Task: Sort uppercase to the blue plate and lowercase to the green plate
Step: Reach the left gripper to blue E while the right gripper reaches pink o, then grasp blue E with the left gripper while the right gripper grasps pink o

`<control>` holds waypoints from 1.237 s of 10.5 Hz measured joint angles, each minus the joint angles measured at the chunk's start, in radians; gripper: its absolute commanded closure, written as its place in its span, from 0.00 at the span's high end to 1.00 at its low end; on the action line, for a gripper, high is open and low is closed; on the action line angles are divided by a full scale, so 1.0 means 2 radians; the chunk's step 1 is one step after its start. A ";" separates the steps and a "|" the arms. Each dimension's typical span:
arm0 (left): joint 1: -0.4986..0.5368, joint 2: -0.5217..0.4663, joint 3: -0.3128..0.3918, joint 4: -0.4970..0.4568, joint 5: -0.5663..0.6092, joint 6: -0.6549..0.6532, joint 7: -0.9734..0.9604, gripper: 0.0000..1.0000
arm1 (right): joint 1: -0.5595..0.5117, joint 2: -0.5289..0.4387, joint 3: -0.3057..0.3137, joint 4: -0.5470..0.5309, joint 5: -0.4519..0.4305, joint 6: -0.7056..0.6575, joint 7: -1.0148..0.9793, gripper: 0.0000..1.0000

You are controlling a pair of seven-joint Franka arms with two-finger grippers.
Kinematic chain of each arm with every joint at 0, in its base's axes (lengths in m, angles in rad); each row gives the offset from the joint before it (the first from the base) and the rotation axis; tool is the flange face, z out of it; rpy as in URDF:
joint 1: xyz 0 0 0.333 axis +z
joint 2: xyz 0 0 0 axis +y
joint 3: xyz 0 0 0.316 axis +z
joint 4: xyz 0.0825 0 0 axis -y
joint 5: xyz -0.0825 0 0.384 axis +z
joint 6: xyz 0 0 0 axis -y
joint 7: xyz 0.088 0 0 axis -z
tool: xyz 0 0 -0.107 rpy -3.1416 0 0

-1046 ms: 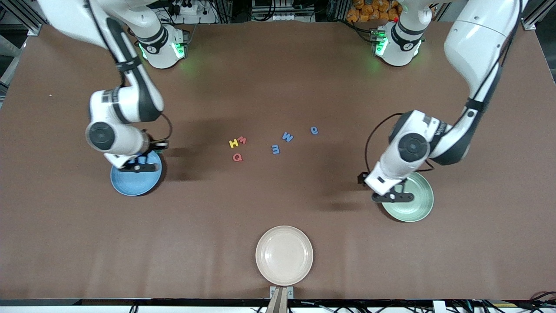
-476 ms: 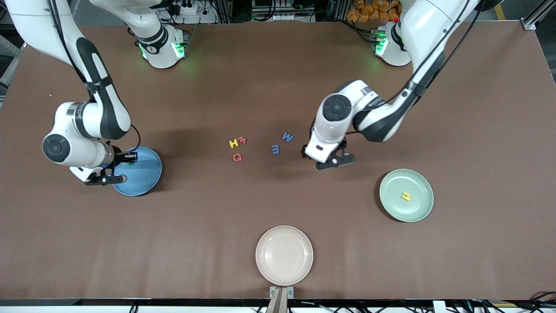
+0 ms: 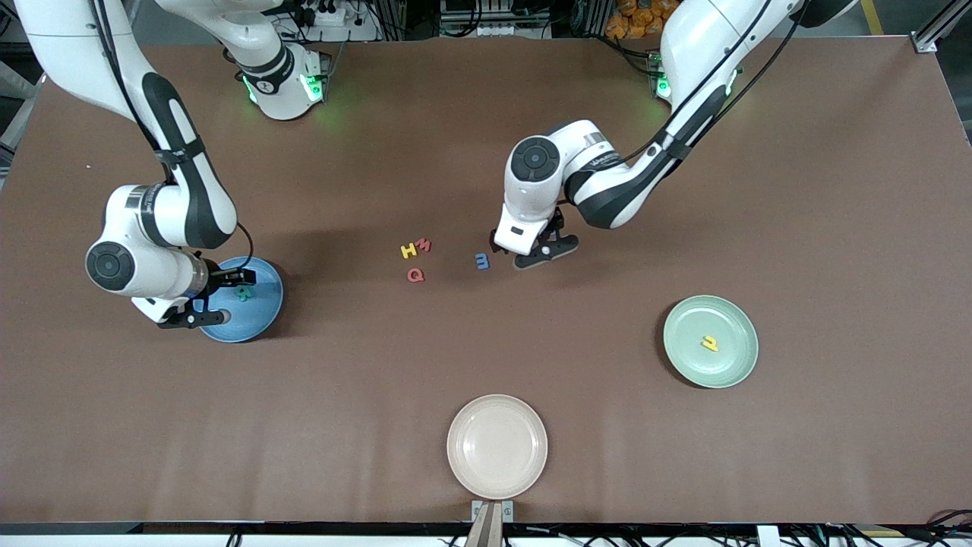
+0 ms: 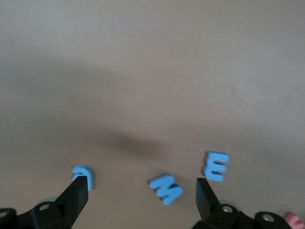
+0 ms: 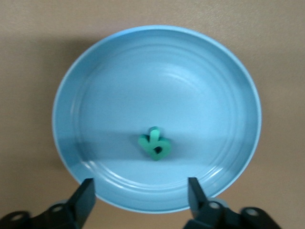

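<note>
Left gripper [image 3: 545, 254] moved over blue letters, fingers apart, right gripper [image 3: 206, 299] apart above blue plate [image 3: 262, 315].

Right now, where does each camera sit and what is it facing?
Front view: high across the table, facing both bases; shows both arms, the blue plate, green plate, cream plate.
Left wrist view: on the left arm, looking down past the open left hand at blue letters.
Right wrist view: over the blue plate, open right hand.
Shared: the teal letter.
</note>
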 measured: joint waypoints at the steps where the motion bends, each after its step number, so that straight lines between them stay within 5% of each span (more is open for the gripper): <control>1: -0.010 0.009 0.000 0.015 0.000 0.001 0.000 1.00 | 0.018 -0.003 0.001 0.002 0.001 -0.004 0.039 1.00; 6: -0.058 0.068 0.020 0.072 0.027 0.023 0.025 0.94 | 0.145 -0.023 0.021 0.002 0.059 -0.002 0.290 1.00; 9: -0.074 0.088 0.039 0.084 0.029 0.039 0.048 0.89 | 0.213 -0.024 0.023 -0.012 0.065 0.057 0.427 1.00; 13: -0.100 0.107 0.058 0.112 0.029 0.039 0.049 0.86 | 0.234 -0.009 0.023 -0.019 0.065 0.132 0.457 1.00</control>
